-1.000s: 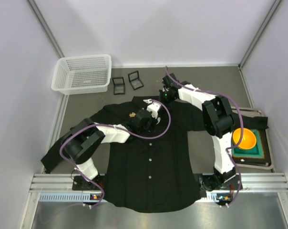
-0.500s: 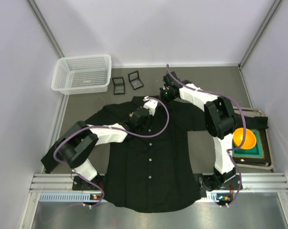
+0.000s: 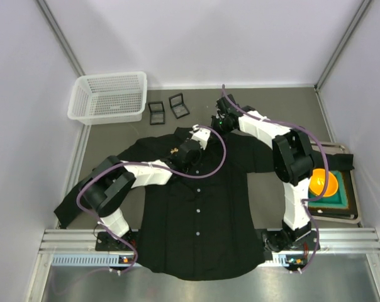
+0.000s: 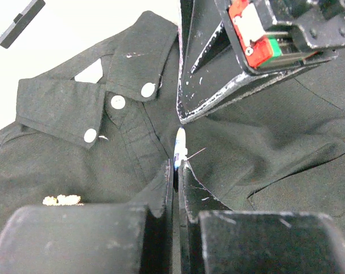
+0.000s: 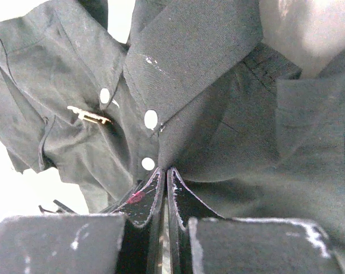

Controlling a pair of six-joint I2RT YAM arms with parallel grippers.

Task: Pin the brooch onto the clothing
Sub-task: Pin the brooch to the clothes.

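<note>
The clothing (image 3: 196, 214) is a black shirt with white buttons, spread flat on the table. My left gripper (image 3: 202, 137) (image 4: 176, 165) hovers just right of the collar. It is shut on the brooch (image 4: 180, 142), a small white and blue piece with a thin pin sticking out. Straight ahead, my right gripper (image 3: 216, 126) (image 5: 165, 170) is shut on a fold of the shirt (image 5: 229, 131) below the collar, and the cloth is pulled into a ridge. A small gold ornament (image 3: 175, 150) (image 4: 61, 200) (image 5: 88, 115) sits on the shirt's chest.
A white mesh basket (image 3: 108, 96) stands at the back left. Two small black boxes (image 3: 156, 112) (image 3: 179, 106) lie beyond the collar. An orange bowl (image 3: 322, 182) rests on a green tray (image 3: 341, 196) at the right edge. The walls are close on three sides.
My left gripper has moved a little away from me toward the collar and the right gripper, still shut on the brooch. The right gripper keeps its hold and has barely shifted.
</note>
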